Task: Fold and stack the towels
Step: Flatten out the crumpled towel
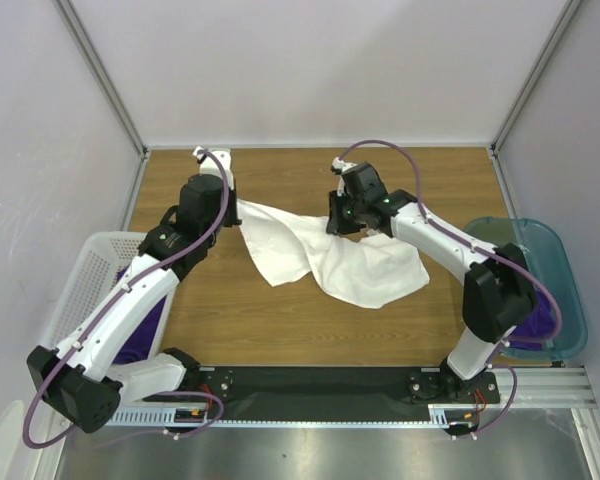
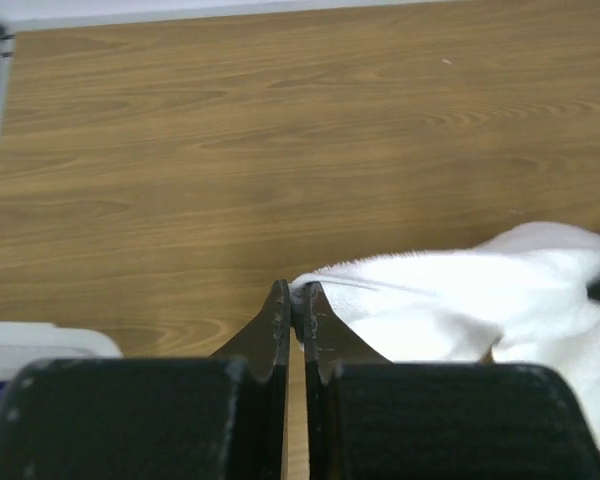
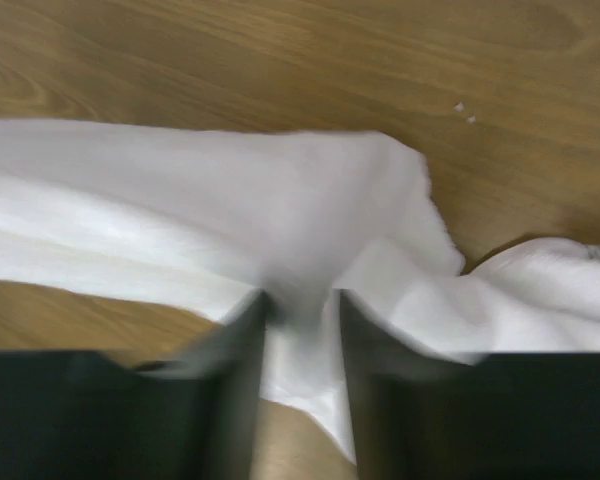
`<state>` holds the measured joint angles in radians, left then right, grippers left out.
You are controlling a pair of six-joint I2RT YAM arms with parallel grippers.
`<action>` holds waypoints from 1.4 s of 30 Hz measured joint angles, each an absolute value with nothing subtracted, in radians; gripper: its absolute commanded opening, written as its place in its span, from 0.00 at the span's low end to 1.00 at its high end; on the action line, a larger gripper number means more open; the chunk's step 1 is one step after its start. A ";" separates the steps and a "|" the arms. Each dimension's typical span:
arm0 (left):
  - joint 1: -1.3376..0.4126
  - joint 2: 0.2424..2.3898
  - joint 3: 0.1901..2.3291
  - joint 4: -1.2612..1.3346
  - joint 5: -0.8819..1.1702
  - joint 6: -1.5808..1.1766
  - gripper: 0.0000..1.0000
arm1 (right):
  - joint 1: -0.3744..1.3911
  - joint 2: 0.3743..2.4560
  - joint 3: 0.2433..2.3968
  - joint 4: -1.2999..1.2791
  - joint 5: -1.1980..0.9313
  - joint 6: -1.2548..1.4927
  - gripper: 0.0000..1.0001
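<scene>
The left one pinching a large white towel [image 1: 330, 255], both robot arms lean over a wooden table [image 1: 280, 330]. The left gripper [image 1: 234, 208] has its jaws pressed together on the towel's left corner, seen up close from the left wrist [image 2: 295, 305], where the white cloth [image 2: 460, 300] trails off to the right and a little of it is caught between the fingertips. The right gripper [image 1: 352, 228] is opening at the towel's far edge near the middle of the table. Its wrist camera shows the jaws [image 3: 300, 310] slightly open at a bunched fold of the cloth [image 3: 230, 200], though that view is blurred. Between the two grippers the towel sags in loose creases, and the rest of it lies rumpled on the table toward the near right. A purple towel [image 1: 145, 330] sits in a white basket [image 1: 90, 275] at the table's left edge, partly behind the left arm. A second purple towel [image 1: 542, 320] lies in a teal bin [image 1: 550, 250] at the right edge.
</scene>
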<state>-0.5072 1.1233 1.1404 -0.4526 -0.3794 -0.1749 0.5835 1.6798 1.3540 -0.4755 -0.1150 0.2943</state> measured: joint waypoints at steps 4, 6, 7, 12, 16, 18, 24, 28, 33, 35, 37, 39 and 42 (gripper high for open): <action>-0.451 1.127 1.138 -0.432 -0.440 -0.176 0.00 | 0.598 1.710 1.384 -0.510 -0.063 0.276 0.97; -0.425 1.132 1.138 -0.421 -0.462 -0.177 0.00 | 0.598 1.688 1.364 -0.517 -0.025 0.263 1.00; -0.412 1.138 1.138 -0.418 -0.470 -0.179 0.00 | 0.598 1.658 1.330 -0.514 -0.004 0.266 1.00; -0.356 1.163 1.138 -0.408 -0.474 -0.186 0.00 | 0.537 1.415 1.111 -0.548 0.069 0.351 1.00; -0.299 1.156 1.137 -0.404 -0.481 -0.203 0.01 | 0.364 1.225 0.915 -0.530 0.084 0.463 0.99; -0.284 1.145 1.133 -0.397 -0.488 -0.210 0.00 | 0.305 1.191 0.846 -0.529 0.107 0.501 0.99; -0.280 1.125 1.113 -0.376 -0.485 -0.220 0.00 | 0.285 1.209 0.770 -0.506 0.125 0.551 0.93; -0.280 1.125 1.087 -0.371 -0.474 -0.228 0.00 | 0.285 1.262 0.750 -0.442 0.123 0.569 0.85; -0.280 1.125 1.076 -0.368 -0.464 -0.229 0.00 | 0.285 1.304 0.701 -0.398 0.101 0.592 0.77; -0.280 1.124 1.075 -0.364 -0.463 -0.229 0.00 | 0.285 1.314 0.685 -0.373 0.091 0.596 0.75; -0.280 1.124 1.075 -0.361 -0.459 -0.229 0.00 | 0.285 1.329 0.673 -0.351 0.077 0.598 0.73; -0.280 1.124 1.075 -0.360 -0.458 -0.229 0.00 | 0.287 1.346 0.669 -0.331 0.062 0.602 0.69; -0.280 1.124 1.075 -0.359 -0.456 -0.232 0.00 | 0.293 1.370 0.669 -0.307 0.049 0.611 0.61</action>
<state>-0.2798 1.1240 1.0752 -0.3592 -0.4564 -0.2317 0.2932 1.3705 0.6685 -0.3069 0.0494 0.6106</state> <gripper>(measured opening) 0.045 0.657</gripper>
